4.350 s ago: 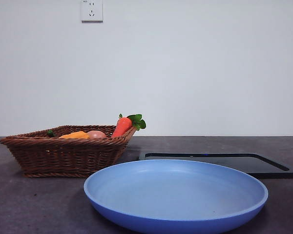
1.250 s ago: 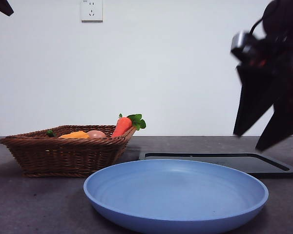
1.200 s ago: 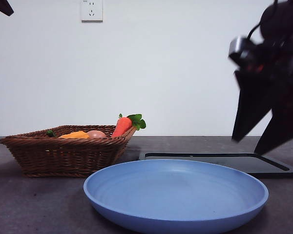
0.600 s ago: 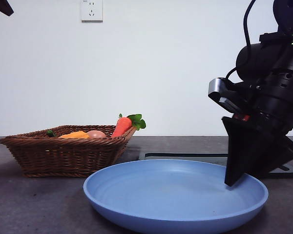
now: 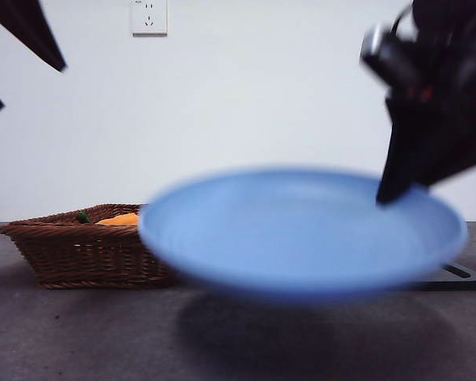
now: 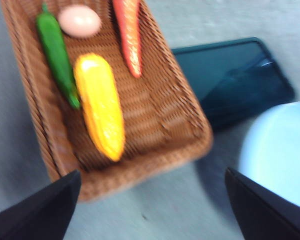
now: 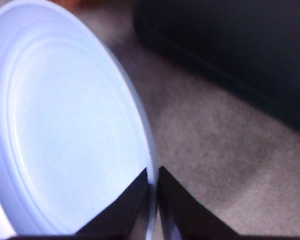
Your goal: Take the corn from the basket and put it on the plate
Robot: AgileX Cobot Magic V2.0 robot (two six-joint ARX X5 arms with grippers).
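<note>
1. Holding the blue plate (image 5: 301, 230) by its rim, my right claw (image 7: 154, 192) has both jaws pressed together on the edge, one above and one below. The plate hangs clear of the tabletop (image 5: 79, 333) with its shadow beneath, blurred in the front view.

2. I judge the step in hand is shifting the plate, probably nearer the wicker basket (image 6: 187, 125). I want it level: a rim pinch on a wide plate will let it sag or twist, so I'd go slowly and avoid jerks.

3. I'd set it down flat just beside the basket, not touching the wicker, and clear of the black tray (image 6: 240, 75). I'd release only once the base rests on the tabletop.

4. The corn (image 6: 100, 105) lies in the basket between a green pepper (image 6: 57, 55) and a carrot (image 6: 130, 35), with a pinkish egg (image 6: 80, 21) near the pepper's end. It is untouched.

5. My left claw (image 6: 150, 200) hovers above the basket's near edge, jaws spread wide and empty. For the pick I'd straddle the cob across its width, keeping off the pepper alongside it.
</note>
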